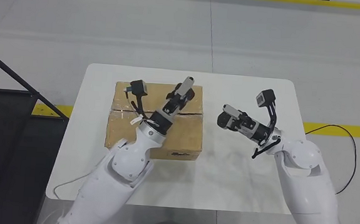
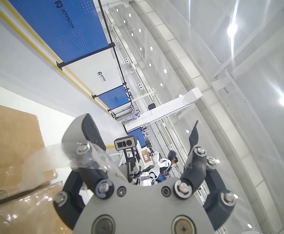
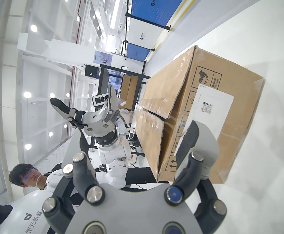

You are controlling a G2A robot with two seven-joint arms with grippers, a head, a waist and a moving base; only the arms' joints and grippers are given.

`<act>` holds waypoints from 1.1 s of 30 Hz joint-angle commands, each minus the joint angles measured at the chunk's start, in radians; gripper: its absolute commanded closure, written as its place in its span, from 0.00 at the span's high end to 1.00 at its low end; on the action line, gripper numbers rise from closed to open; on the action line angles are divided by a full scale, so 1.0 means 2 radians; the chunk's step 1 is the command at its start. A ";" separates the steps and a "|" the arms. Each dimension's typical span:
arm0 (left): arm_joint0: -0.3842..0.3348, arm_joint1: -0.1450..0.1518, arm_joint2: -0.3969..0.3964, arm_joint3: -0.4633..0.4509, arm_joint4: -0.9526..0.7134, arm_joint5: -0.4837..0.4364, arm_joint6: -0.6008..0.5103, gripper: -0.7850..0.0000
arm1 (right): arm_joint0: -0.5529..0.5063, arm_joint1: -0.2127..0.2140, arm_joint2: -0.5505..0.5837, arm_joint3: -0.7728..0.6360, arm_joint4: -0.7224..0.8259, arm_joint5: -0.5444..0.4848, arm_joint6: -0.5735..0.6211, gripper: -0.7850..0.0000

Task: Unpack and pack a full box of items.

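A brown cardboard box (image 1: 154,119) lies on the white table (image 1: 238,179), its top flaps down with a dark seam between them. Crinkled clear tape (image 3: 155,106) covers that seam. My left gripper (image 1: 182,93) is raised over the box's far right corner, tilted upward and open. A strip of clear tape (image 2: 66,153) clings to one of its fingers and trails toward the box (image 2: 17,137). My right gripper (image 1: 226,118) hovers open beside the box's right end (image 3: 210,97), apart from it and holding nothing. The right wrist view also catches the left gripper (image 3: 82,97), open.
A black frame (image 1: 3,131) stands off the table's left edge. Bare tabletop lies in front of the box and to its right, under the right arm. A white label (image 3: 213,110) sits on the box's end face.
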 commanded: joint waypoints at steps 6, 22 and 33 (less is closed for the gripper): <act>-0.017 -0.007 0.009 0.021 -0.003 -0.003 0.012 1.00 | -0.002 0.002 0.000 -0.004 -0.001 0.004 -0.003 1.00; -0.023 -0.016 0.005 0.031 -0.005 -0.007 0.012 1.00 | 0.011 0.004 -0.008 -0.031 -0.012 -0.035 -0.008 1.00; -0.013 -0.018 -0.024 0.000 -0.025 -0.001 0.005 1.00 | 0.029 0.003 -0.036 -0.057 -0.024 -0.021 -0.004 1.00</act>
